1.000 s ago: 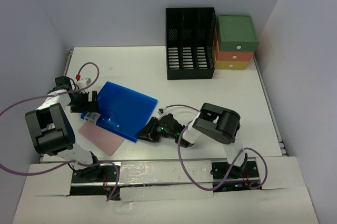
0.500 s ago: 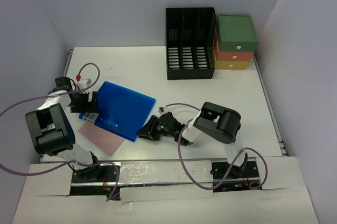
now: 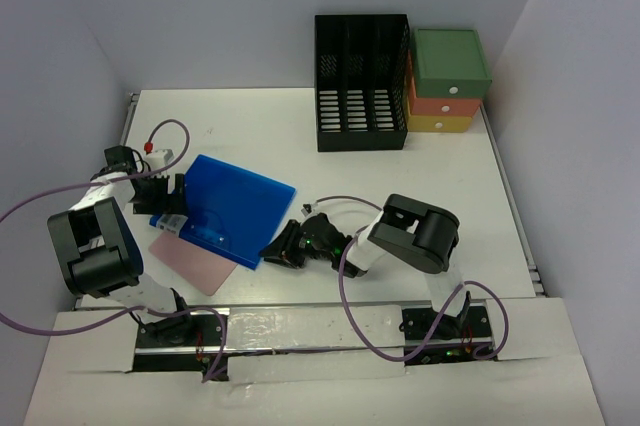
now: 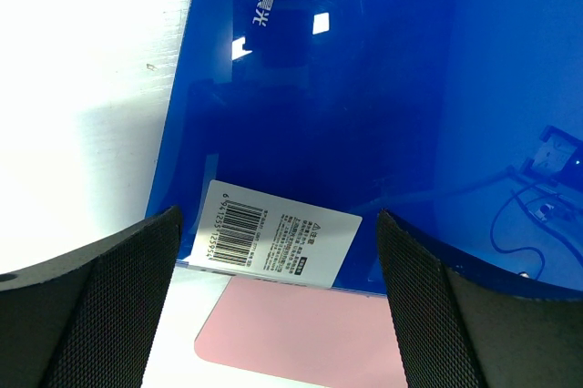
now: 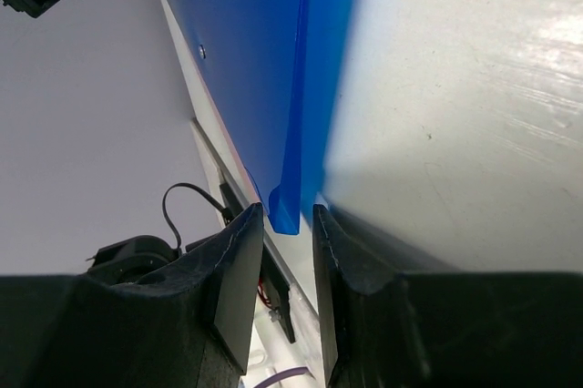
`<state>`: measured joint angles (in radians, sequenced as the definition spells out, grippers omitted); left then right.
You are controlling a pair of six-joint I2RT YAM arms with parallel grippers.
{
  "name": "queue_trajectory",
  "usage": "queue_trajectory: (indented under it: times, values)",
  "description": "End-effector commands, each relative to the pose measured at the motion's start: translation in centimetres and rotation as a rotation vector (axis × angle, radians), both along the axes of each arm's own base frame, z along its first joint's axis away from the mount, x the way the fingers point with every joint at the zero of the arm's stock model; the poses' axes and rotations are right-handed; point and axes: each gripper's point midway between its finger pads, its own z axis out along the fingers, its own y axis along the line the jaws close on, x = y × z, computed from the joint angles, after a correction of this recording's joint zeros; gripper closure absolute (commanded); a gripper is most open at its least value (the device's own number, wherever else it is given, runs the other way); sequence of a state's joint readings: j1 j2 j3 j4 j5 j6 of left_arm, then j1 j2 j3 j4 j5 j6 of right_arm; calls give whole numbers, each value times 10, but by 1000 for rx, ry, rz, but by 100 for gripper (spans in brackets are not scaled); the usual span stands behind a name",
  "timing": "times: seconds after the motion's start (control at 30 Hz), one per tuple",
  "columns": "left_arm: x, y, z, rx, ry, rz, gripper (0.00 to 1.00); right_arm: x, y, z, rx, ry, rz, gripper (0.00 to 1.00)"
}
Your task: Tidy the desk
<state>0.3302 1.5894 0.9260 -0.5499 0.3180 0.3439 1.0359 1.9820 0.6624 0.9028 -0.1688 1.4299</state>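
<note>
Blue folder [image 3: 235, 208] nudged slightly left on table [image 3: 250, 126]
Right tool [image 3: 270, 251] part open around its corner; left tool [image 3: 172, 193] wide open, empty; filing not begun

1 desk [image 3: 260, 126], 1 folder [image 3: 235, 208], 1 rack [image 3: 362, 86]

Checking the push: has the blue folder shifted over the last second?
Yes, slightly: the blue folder slid left, its far right corner now a bit farther from the black file rack.
</note>
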Motion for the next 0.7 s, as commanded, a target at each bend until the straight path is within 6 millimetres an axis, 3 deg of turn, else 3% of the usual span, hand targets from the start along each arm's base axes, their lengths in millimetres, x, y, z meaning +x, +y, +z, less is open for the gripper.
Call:
queue_trajectory:
  times: [0.0,0.27,0.67]
  values:
    - [-8,-1,1,-7,9,5,7,11,11,26,58,-66,-8,65]
    - [-9,-2,0,-5,10,1,7,12,19,32,75,-80,10,66]
    - [-10,-2,-1,-8,10,1,7,12,23,17,57,-39,14,66]
